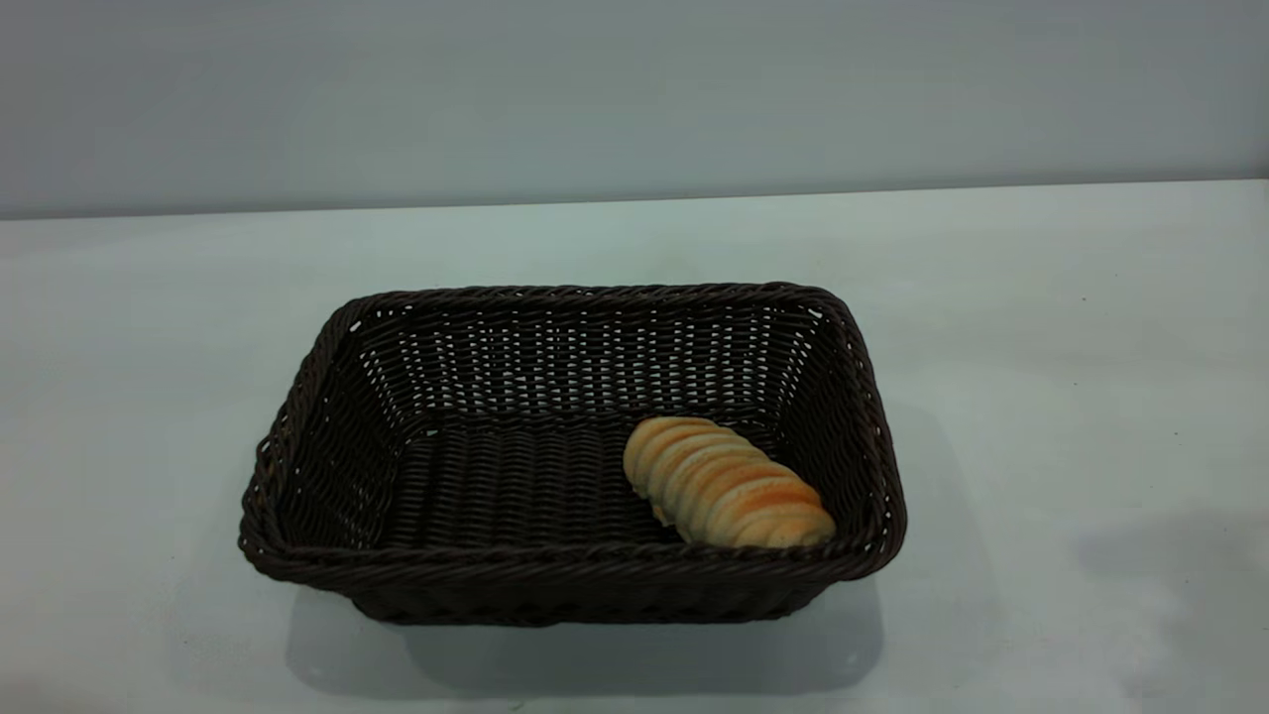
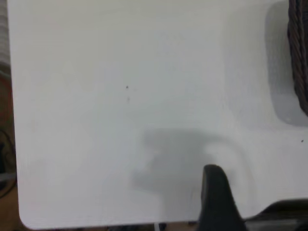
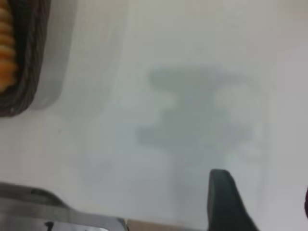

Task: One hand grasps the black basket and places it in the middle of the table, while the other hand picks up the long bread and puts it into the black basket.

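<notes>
The black basket [image 1: 570, 570] stands in the middle of the table [image 1: 1071, 347]. The long bread [image 1: 729, 483] lies inside it, on the floor near its front right corner. Neither arm shows in the exterior view. The left gripper [image 2: 260, 192] hangs over bare table with its jaws apart and empty; one dark finger [image 2: 216, 197] shows, and the basket's rim [image 2: 299, 57] is far off at the view's edge. The right gripper [image 3: 262, 192] is also open and empty over bare table, with one finger [image 3: 226, 202] showing. That view catches the basket [image 3: 29, 72] and the bread [image 3: 6, 48].
A plain grey wall runs behind the table. The left wrist view shows a rounded table corner [image 2: 21, 216] with the floor beyond it. The right wrist view shows the table's edge [image 3: 159, 224] close to the gripper.
</notes>
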Action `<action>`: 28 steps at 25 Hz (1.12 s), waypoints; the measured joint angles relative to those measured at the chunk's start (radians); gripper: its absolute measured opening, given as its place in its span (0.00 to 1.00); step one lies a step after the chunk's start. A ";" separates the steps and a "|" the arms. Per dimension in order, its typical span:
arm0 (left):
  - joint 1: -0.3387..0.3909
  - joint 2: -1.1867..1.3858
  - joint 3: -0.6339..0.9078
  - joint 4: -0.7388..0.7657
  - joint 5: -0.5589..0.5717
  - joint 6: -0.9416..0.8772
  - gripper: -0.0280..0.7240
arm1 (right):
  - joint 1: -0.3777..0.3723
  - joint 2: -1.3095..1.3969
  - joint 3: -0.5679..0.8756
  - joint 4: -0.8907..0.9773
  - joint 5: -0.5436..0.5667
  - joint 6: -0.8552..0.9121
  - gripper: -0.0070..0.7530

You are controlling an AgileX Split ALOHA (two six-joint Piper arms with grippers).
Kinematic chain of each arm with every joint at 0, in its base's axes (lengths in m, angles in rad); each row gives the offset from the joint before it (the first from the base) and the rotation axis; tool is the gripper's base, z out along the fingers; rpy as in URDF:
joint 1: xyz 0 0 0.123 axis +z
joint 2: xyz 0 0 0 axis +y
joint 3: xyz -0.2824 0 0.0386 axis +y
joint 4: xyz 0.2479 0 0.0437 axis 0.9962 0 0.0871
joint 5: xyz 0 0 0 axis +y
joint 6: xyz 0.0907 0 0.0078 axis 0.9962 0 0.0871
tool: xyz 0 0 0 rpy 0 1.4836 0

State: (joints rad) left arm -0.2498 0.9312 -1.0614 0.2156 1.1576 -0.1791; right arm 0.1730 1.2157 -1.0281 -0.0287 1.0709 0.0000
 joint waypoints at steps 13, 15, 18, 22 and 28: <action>0.000 -0.343 0.000 0.000 0.006 -0.006 0.74 | 0.000 -0.519 0.149 0.098 0.167 -0.013 0.51; 0.000 -0.385 0.000 0.000 0.006 -0.006 0.74 | 0.000 -0.601 0.178 0.100 0.167 -0.015 0.51; 0.000 -0.455 0.000 0.000 0.006 0.000 0.74 | 0.000 -0.719 0.218 0.102 0.167 -0.017 0.51; 0.000 -0.553 0.031 0.000 0.006 0.011 0.74 | 0.000 -0.854 0.273 0.103 0.167 -0.044 0.51; 0.000 -0.691 0.205 -0.030 0.006 0.036 0.74 | 0.000 -0.950 0.388 0.103 0.151 -0.088 0.51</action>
State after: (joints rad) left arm -0.2498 0.2402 -0.8562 0.1858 1.1638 -0.1426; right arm 0.1730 0.2656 -0.6403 0.0742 1.2218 -0.0885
